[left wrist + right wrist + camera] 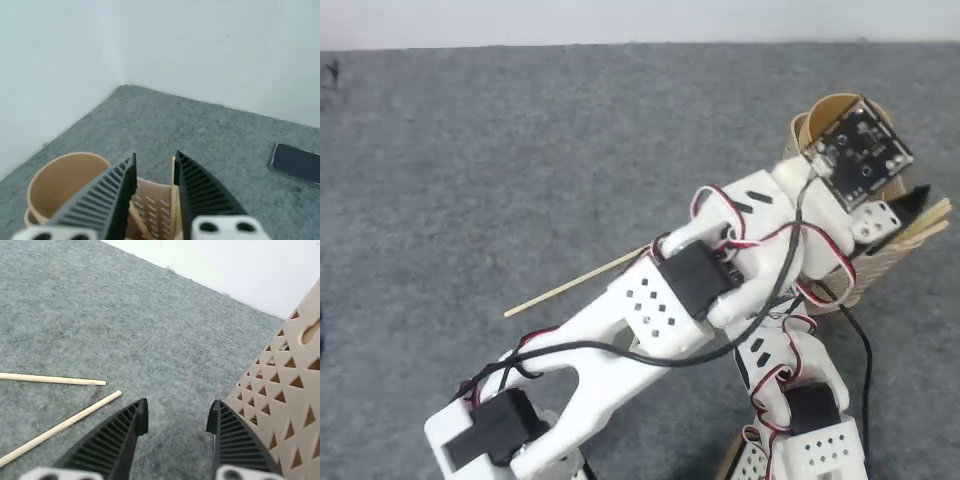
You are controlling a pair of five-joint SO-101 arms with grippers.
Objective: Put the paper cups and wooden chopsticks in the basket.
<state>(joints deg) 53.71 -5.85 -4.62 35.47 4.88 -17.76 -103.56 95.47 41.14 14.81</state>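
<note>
The tan lattice basket [886, 266] stands at the right of the grey carpet. My left gripper [155, 164] hangs open over its wall [154, 212], a wooden chopstick between the black fingers [111, 191]. A paper cup [64, 181] stands upright right beside that wall; from above the cup [823, 117] shows behind the left wrist. I cannot tell if it is inside the basket. My right gripper [177, 421] is open low over the carpet, next to the basket's side [283, 404]. Two wooden chopsticks [59, 428] lie ahead of it, apart from it. One chopstick [578, 283] pokes out from under the left arm.
The left arm [650, 320] stretches from the near left across to the basket and covers the right arm's front part; the right arm's base [812, 430] is at the near edge. A flat dark object [297, 162] lies on the carpet by the white wall.
</note>
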